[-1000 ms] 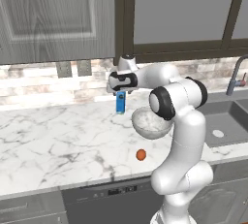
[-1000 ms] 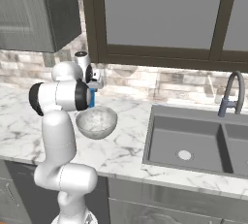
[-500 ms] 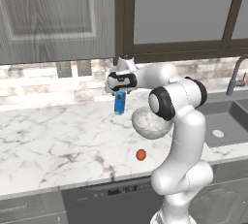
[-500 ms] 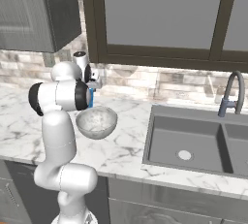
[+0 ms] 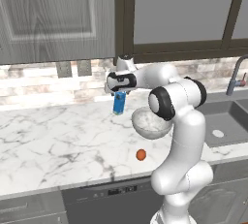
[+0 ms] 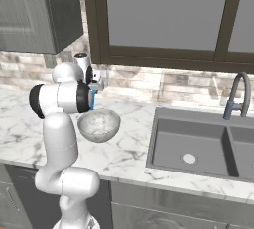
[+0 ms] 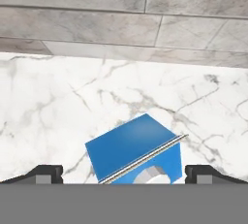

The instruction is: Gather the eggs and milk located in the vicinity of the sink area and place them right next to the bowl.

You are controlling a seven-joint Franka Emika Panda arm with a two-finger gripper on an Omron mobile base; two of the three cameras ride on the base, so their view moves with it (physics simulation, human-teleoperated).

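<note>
Nearest the counter's front edge, the small round orange-brown egg [image 5: 141,155] lies alone on the white grey-veined marble counter [image 5: 58,140], well apart from everything else and a little in front of the bowl. Behind it sits the wide grey-white speckled bowl [image 5: 150,122] with its glossy stone-like inside; from the left base view the white arm's elbow overlaps its right side, and in the right base view the bowl [image 6: 99,124] stands just left of the sink. The dark grey recessed double-basin sink [image 6: 198,146] is set into the counter to the right, its curved grey faucet [image 6: 237,94] rising at the back edge.

Farther back, just behind and to the left of the bowl, the small upright blue milk carton [image 5: 119,103] stands on the marble near the wall. The two-finger gripper [image 5: 119,90] hangs directly over it, pointing down. In the hand view the carton's [image 7: 138,152] blue top with its silvery ridge lies between the two dark fingertips [image 7: 44,173], which stand spread to their widest on either side, clear of the carton and holding nothing.

Beyond the carton runs the pale stone-tile backsplash [image 7: 121,9], and above it hang dark grey wooden cabinets [image 5: 53,14].
</note>
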